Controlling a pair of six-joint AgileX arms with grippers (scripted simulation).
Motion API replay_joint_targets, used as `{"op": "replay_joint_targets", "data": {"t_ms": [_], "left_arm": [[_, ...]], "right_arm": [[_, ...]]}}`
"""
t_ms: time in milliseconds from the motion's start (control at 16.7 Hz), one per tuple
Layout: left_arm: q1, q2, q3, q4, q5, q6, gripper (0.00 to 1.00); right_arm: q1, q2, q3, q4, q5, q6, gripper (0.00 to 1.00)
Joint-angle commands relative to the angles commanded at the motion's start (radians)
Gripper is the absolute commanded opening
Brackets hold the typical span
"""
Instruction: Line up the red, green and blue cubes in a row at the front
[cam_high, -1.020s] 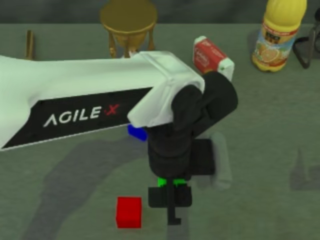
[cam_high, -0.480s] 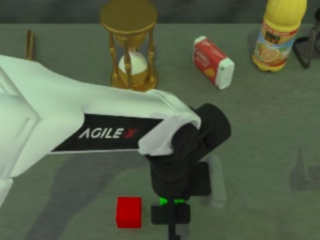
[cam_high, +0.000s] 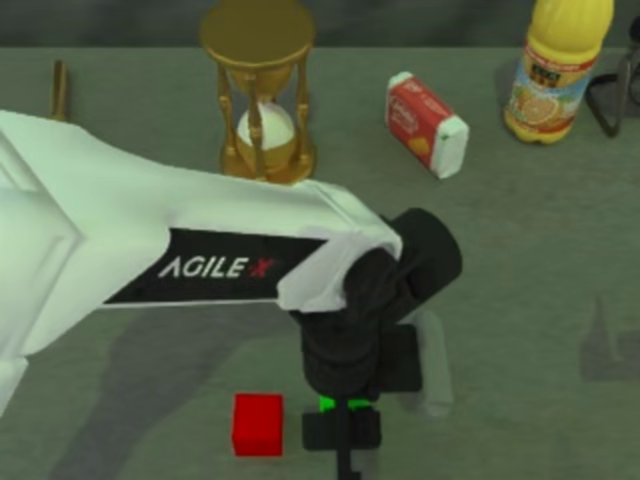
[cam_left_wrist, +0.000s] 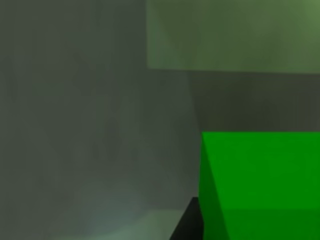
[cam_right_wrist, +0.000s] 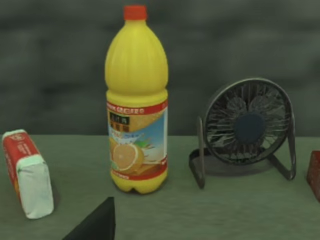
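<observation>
The green cube (cam_high: 338, 404) sits near the table's (cam_high: 520, 300) front edge, just right of the red cube (cam_high: 258, 424), unmoved over the last half second; the blue cube is hidden. The left gripper (cam_high: 341, 425) stays low over it, fingers clamped on the green cube, the arm reaching in from the left edge. Behind stand the hourglass (cam_high: 258, 90), packet (cam_high: 426, 123), juice bottle (cam_high: 555, 65) and fan (cam_right_wrist: 247, 127). The right gripper is out of sight.

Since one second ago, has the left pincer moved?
Yes. The left pincer, carrying the green cube, moved toward the table's front edge, ending level with the stationary red cube.
</observation>
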Motion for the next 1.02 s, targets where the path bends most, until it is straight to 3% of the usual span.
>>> {"op": "replay_joint_targets", "data": {"t_ms": [480, 1020], "left_arm": [[0.0, 0.0, 0.0, 0.0, 0.0, 0.0, 0.98], [0.002, -0.001, 0.0, 0.0, 0.0, 0.0, 1.0]], "right_arm": [[0.0, 0.0, 0.0, 0.0, 0.0, 0.0, 1.0], [0.0, 0.0, 0.0, 0.0, 0.0, 0.0, 1.0]]}}
